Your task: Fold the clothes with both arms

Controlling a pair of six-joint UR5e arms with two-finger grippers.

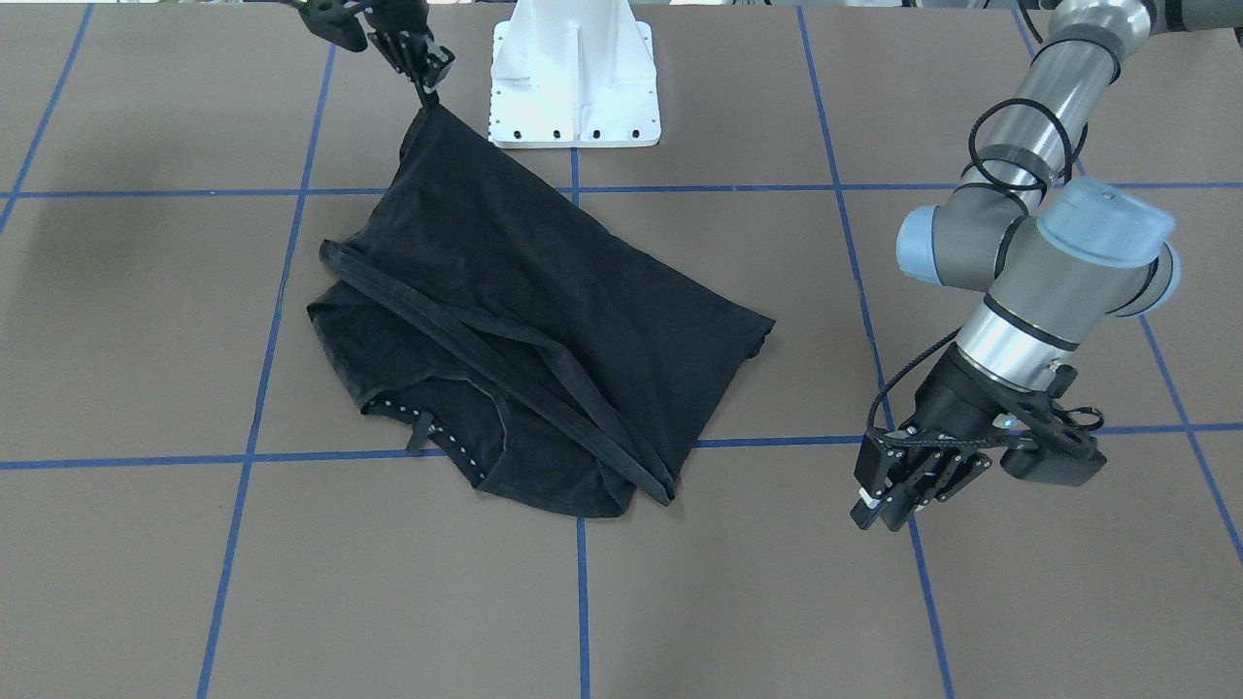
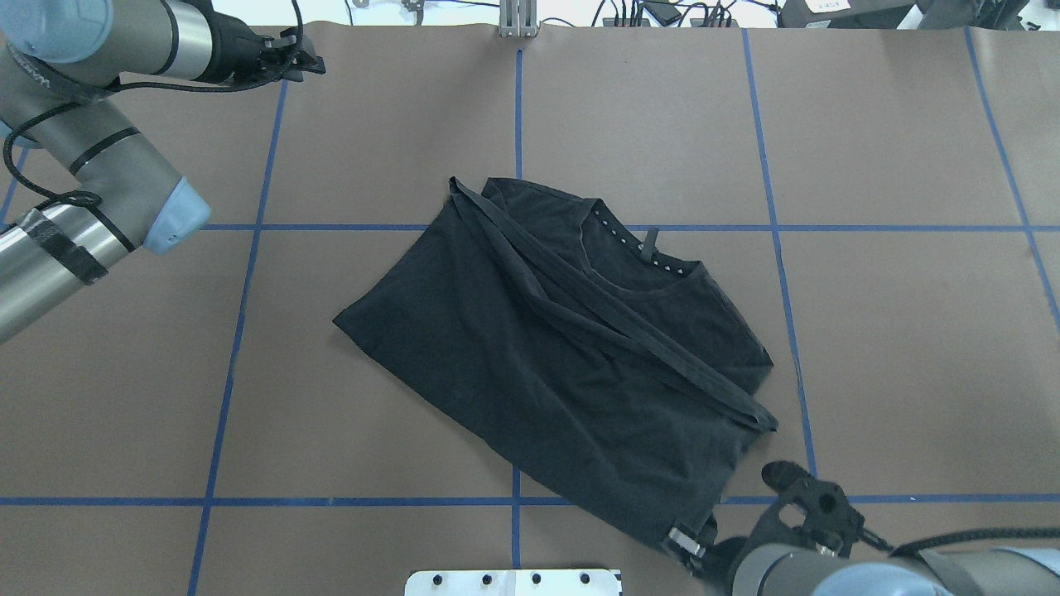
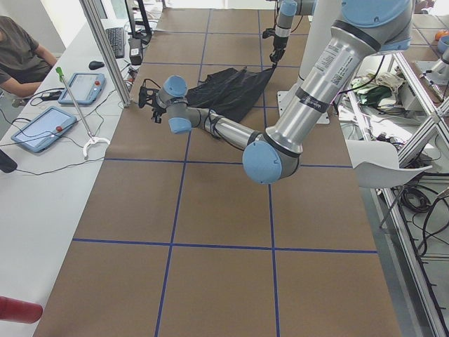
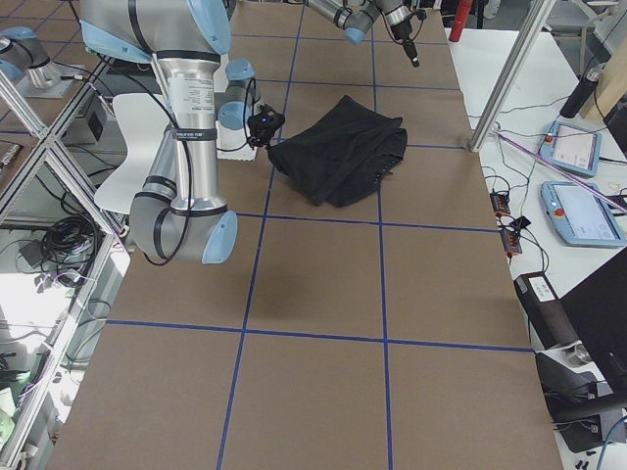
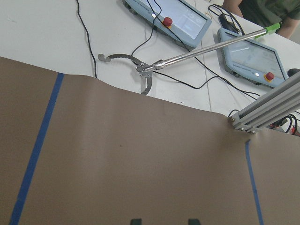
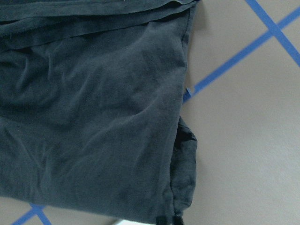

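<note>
Shirt (image 1: 544, 320), black, half folded on the brown table (image 1: 146, 340), spread from just in front of the white pedestal (image 1: 575, 87) toward the table's middle, across the blue tape lines (image 1: 194, 193). Collar on the operators' side; a hem band lying diagonally over the top layer. One corner raised off the table near the pedestal, clamped in the right gripper (image 1: 428, 92), fingers closed on the cloth.

Right arm (image 2: 869, 571) low, coming in from the robot's side, wrist angled down to that corner. Left arm (image 1: 1029, 272) stretched far out toward the operators' side, forearm sloping down. Left gripper (image 1: 898, 500) well above bare table, well apart from the shirt's edge, holding nothing.

From the right wrist only: cloth bunched and pinched at the fingertips (image 6: 162, 221), a small flap folded just beside them, tape lines showing past the shirt's edge.

From the left wrist: two fingertips (image 5: 136, 221) set apart, so open; past the table's edge, a white bench with two tablets (image 5: 180, 18), cables and a metal grabber (image 5: 150, 70).

From overhead: dotted tape inside the collar, plain to see.

From the left side view: a seated person (image 3: 21, 53) by the tablets.
</note>
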